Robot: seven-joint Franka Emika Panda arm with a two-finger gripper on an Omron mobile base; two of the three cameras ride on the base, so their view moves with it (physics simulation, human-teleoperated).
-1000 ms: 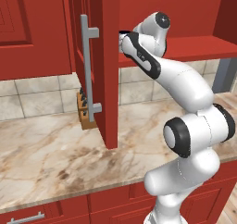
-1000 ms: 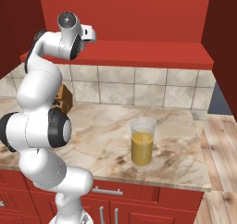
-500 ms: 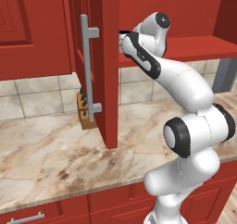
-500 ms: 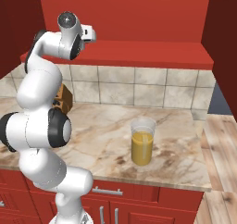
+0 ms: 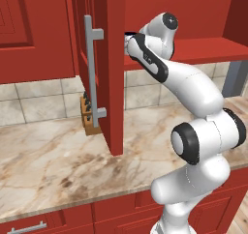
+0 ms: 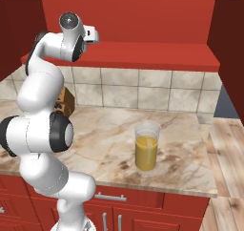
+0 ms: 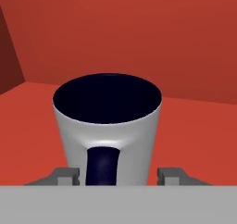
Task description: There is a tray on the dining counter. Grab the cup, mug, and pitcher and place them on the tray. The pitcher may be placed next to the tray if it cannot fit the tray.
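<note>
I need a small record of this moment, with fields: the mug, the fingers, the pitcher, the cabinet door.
mug: grey mug with dark inside, upright on the red shelf inside the cabinet, dark handle facing the camera of the hand
fingers: one tip on each side of the mug, contact cannot be told
pitcher: clear pitcher with orange liquid, upright on the wall counter, apart from the arm
cabinet door: open, knife block behind it
</note>
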